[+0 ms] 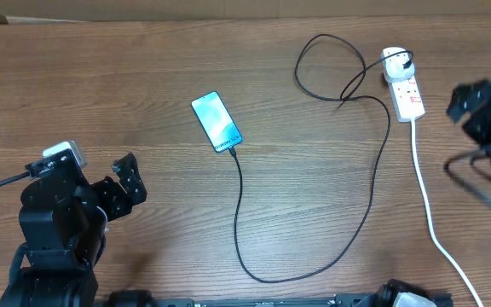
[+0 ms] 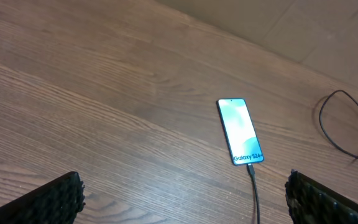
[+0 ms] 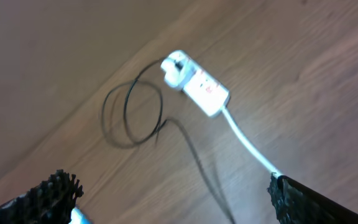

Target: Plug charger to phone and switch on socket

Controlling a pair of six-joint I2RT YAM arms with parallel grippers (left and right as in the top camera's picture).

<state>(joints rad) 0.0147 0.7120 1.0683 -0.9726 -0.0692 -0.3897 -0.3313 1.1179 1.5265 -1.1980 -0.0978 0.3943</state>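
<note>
The phone [image 1: 216, 121] lies face up on the wooden table, its teal screen [image 2: 240, 131] lit. The charger's thin black cable [image 1: 244, 247] meets the phone's lower edge, and the connector tip [image 2: 251, 168] looks seated in it. The cable loops round to a white plug [image 1: 394, 61] in the socket [image 1: 406, 92]. My left gripper [image 2: 182, 202] is open and empty, well short of the phone. My right gripper [image 3: 173, 199] is open above the table near the socket [image 3: 205, 92], holding nothing. That view is blurred and the red switch marks are faint.
The socket's thick white cord [image 1: 429, 213] runs toward the table's front right edge and passes under my right finger [image 3: 316, 202]. A black cable loop [image 3: 129, 112] lies beside the plug. A pale wall borders the table's far side [image 2: 278, 25].
</note>
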